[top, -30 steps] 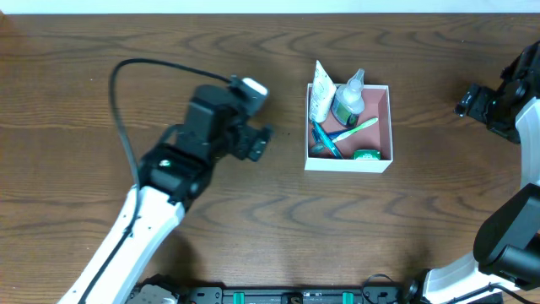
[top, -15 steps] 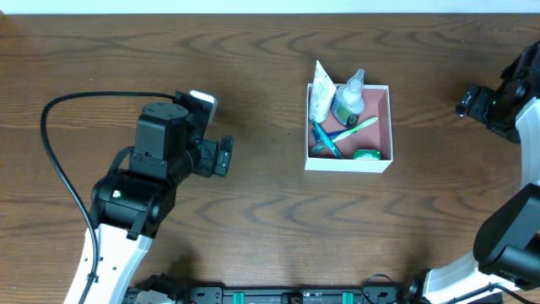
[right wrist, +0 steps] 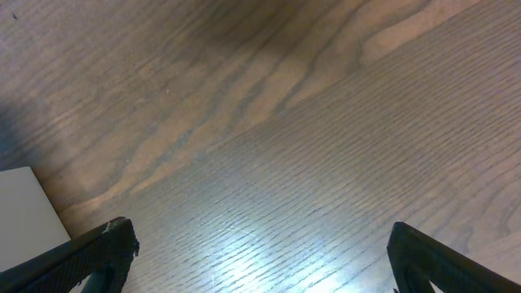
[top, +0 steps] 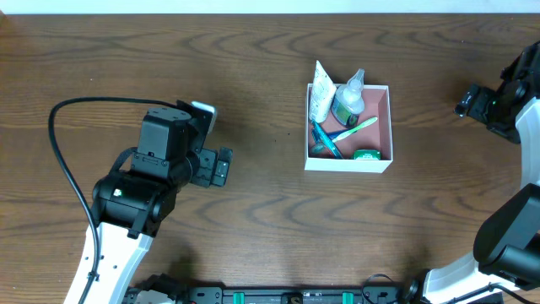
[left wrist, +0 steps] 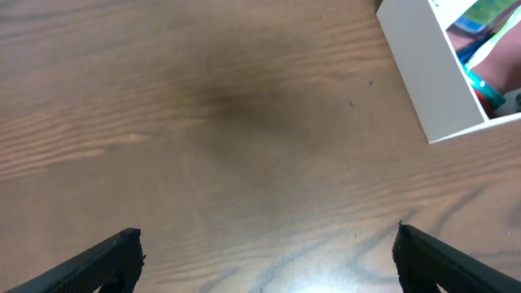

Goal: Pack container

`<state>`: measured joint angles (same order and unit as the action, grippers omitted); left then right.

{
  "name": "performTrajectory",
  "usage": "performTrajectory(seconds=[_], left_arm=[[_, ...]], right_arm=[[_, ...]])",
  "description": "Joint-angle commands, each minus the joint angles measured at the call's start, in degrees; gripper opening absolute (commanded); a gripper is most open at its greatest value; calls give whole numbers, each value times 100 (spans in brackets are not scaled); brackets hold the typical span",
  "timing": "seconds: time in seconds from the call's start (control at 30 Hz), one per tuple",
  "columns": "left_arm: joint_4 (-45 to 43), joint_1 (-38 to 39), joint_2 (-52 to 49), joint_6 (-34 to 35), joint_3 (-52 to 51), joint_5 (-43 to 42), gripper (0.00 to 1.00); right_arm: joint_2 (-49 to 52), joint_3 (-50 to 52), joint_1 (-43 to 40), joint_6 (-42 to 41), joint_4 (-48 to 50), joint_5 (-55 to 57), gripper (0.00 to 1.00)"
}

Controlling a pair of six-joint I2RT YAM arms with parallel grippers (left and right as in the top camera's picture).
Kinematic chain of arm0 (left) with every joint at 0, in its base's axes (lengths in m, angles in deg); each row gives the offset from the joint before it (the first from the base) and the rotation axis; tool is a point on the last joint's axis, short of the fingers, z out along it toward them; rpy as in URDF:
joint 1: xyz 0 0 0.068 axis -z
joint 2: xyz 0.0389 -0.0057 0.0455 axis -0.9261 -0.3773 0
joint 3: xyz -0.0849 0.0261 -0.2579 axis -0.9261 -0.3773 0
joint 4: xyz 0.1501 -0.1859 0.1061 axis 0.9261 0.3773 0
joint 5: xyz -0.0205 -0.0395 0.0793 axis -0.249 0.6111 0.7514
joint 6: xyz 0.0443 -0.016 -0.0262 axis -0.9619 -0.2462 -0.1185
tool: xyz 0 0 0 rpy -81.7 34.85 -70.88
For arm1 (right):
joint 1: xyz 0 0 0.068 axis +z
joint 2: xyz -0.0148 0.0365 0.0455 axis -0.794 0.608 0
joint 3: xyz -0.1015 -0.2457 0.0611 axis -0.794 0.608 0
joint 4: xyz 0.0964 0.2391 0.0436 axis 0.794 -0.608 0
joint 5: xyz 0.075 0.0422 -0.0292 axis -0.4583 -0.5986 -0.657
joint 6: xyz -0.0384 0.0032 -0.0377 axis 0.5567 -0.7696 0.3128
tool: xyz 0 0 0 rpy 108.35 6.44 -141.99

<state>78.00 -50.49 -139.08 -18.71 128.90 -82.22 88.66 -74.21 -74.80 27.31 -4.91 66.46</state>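
Note:
The container (top: 387, 123) is a square white-walled box with a pink inside, right of the table's middle. It holds a white tube (top: 320, 95), a small clear bottle (top: 348, 97), a green toothbrush (top: 358, 128), a blue item (top: 324, 139) and a small green item (top: 365, 155). Its corner shows in the left wrist view (left wrist: 423, 77) and its edge in the right wrist view (right wrist: 24, 207). My left gripper (top: 221, 167) is open and empty over bare wood, well left of the container. My right gripper (top: 466, 103) is open and empty, to the container's right.
A black cable (top: 63, 114) loops from the left arm over the table's left part. The table's far edge (top: 270, 12) runs along the top of the overhead view.
My left arm has pulled back leftward, away from the container, with the gripper empty; most of the move was in the first half second. The right arm has not moved.

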Motion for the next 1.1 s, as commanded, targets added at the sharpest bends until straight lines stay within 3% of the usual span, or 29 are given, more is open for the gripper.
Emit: performTrajectory(seconds=[0.0,0.17,0.33,0.57,0.77,1.07], left_arm=[[37,-24,11,31,24,-103,98],[-210,-39,367,26,-210,-149,98],[-946,-411,1314,28,-1165,-437,98],[-1718,-1169,3268,28,-2870,-599,98],[-2391,-1591,4789,24,-3744,-592,98],[-3038,-2011,5534,-79,-4223,-581,98]], right_arm=[[42,9,-22,-57,2,28,99],[42,9,-22,-57,2,28,99],[42,9,-22,-57,2,28,99],[42,9,-22,-57,2,28,99],[42,9,-22,-59,2,28,99],[42,9,-22,-57,2,28,99]])
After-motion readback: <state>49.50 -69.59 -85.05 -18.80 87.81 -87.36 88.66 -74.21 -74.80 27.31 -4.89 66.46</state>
